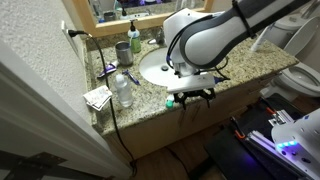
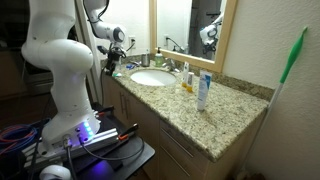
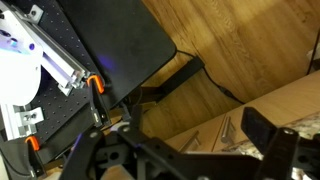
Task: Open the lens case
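Left end of the counter [image 1: 240,75] in an exterior view: crumpled paper packet [image 1: 97,97] at the front left corner, with a clear plastic water bottle [image 1: 122,88] upright just beside it. A grey metal cup [image 1: 121,50] stands near the back edge. The sink [image 1: 155,65] is set mid-counter.

The lens case [image 1: 172,100] lies at the front edge, in front of the sink. Only its green cap reads clearly; it's too small to tell whether the cap is on or off.

Your hand [image 1: 192,95] hangs just right of the case, low over the front edge. I can't tell if it touches the case. In the wrist view your hand [image 3: 185,160] has its fingers [image 3: 275,150] spread wide with nothing between them. That view looks past the edge to a black board [image 3: 110,40] and the wood floor [image 3: 240,40].

The white arm [image 1: 215,35] arches over the right half of the counter.

In an exterior view a small yellow-labelled bottle [image 2: 186,82] and an upright white tube [image 2: 203,90] stand beside the sink, toward the back edge.
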